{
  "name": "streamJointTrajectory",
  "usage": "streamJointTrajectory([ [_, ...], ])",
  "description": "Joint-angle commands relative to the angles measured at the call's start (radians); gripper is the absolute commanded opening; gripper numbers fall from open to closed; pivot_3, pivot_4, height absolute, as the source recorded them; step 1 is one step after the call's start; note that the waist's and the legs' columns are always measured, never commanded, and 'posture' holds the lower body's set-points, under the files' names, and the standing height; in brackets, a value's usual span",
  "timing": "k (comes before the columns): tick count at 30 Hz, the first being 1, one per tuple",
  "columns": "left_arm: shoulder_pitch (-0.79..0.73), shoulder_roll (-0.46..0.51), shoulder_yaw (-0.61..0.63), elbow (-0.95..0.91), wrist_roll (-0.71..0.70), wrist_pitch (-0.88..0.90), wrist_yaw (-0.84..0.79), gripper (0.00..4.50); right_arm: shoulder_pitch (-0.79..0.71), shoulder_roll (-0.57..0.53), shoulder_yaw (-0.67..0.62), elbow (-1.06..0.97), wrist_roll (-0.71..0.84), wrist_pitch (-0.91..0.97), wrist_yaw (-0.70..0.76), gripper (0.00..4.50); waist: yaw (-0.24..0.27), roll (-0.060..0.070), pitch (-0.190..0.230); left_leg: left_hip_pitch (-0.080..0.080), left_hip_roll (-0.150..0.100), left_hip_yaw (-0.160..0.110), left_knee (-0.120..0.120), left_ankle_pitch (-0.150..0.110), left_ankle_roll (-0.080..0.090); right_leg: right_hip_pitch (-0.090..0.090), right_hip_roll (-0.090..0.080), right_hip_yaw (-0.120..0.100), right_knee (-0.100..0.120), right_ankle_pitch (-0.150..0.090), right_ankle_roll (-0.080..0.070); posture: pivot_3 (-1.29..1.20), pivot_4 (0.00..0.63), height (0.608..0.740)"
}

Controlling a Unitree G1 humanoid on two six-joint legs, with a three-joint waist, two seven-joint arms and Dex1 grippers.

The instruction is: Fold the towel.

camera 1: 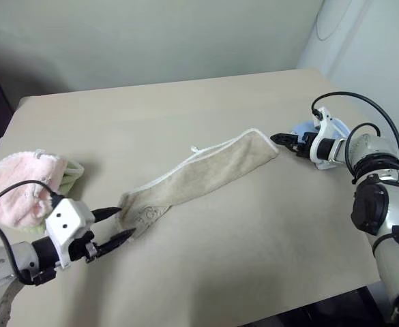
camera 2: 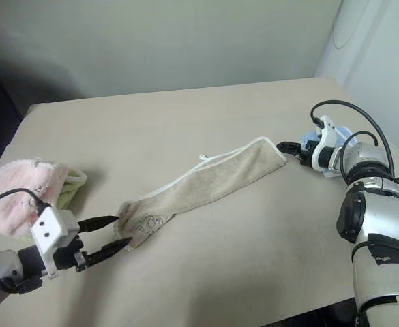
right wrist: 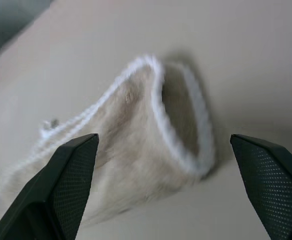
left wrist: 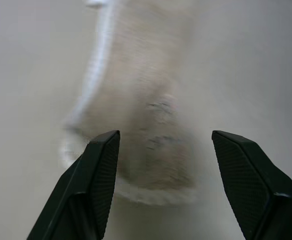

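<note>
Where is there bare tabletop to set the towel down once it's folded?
Bare table lies between the towel and the far edge, and again between the towel and the near edge. The left side is crowded by the pink cloth; a light blue cloth sits behind the right gripper.

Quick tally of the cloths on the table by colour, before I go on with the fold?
Beige towel: 1
Pink cloth: 1
Light green cloth, under the pink one: 1
Light blue cloth, behind the right gripper: 1
Total: 4
</note>
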Motion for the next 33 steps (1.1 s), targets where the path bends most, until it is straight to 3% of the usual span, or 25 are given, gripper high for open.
streamJointTrajectory([
  [1,-0.025,0.015,-0.029,-0.039,0.003,-0.001,-0.011,3.20,0.034,0.010,-0.038,-0.082,0.062,0.086,-0.041,4.47,0.000,0.000,0.000,0.000,0.000,0.000,0.000,0.000,0.000,0.000,0.000,0.000,0.000,0.000,0.000,0.00,0.150,0.740],
  [7,-0.052,0.011,-0.075,-0.031,0.023,-0.001,-0.014,3.20,0.077,0.070,-0.076,-0.120,0.117,0.097,-0.112,4.47,-0.009,0.000,0.000,0.001,0.000,0.000,0.000,-0.006,0.010,0.000,0.000,0.000,0.003,0.000,0.000,0.00,0.150,0.740],
  [20,-0.056,-0.030,-0.092,-0.032,0.034,-0.004,0.014,3.20,0.018,0.209,-0.128,-0.025,0.144,-0.112,-0.247,4.47,-0.032,-0.003,-0.002,0.002,0.000,0.000,0.002,-0.007,0.012,0.000,0.001,0.000,0.005,0.000,0.000,0.00,0.150,0.740],
  [24,-0.064,-0.100,-0.059,-0.041,-0.031,0.012,0.056,3.20,0.019,0.216,-0.136,-0.011,0.148,-0.132,-0.261,3.62,-0.031,-0.003,-0.002,0.002,0.000,0.000,0.002,-0.007,0.012,-0.001,0.000,0.000,0.005,0.000,0.000,0.00,0.150,0.740],
  [33,-0.014,-0.170,-0.037,-0.064,-0.061,0.017,0.112,3.20,0.021,0.149,-0.168,-0.016,0.187,-0.124,-0.273,0.43,-0.016,-0.002,-0.002,0.001,0.000,0.001,0.001,-0.007,0.012,-0.001,0.000,0.000,0.005,0.000,0.000,0.00,0.150,0.740],
])
